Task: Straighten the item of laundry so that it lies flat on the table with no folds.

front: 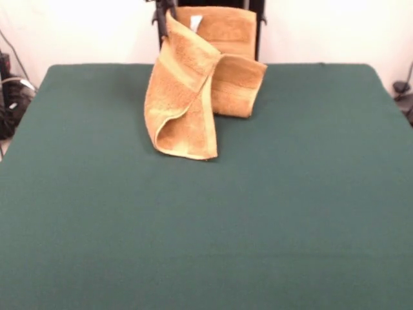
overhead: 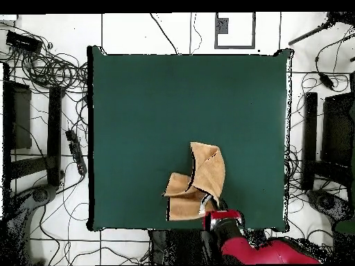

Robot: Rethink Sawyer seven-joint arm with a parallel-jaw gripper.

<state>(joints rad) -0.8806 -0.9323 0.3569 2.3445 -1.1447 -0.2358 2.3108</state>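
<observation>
The item of laundry, an orange-tan towel (front: 184, 97), hangs bunched and folded from my gripper (front: 165, 20) at the far middle of the green table (front: 258, 213). Its lower end touches the cloth, with a paler band along one edge. A second fold, with a white label, stands behind it. My gripper is shut on the towel's top corner, and most of the gripper is hidden above the picture's edge. In the overhead view the towel (overhead: 204, 170) lies crumpled near the table's (overhead: 152, 111) bottom edge, with my gripper (overhead: 210, 203) at its lower right and the red arm behind it.
The black pedestal frame (front: 260, 26) stands right behind the towel at the table's far edge. Cables and dark equipment (overhead: 41, 104) lie on the floor round the table on both sides.
</observation>
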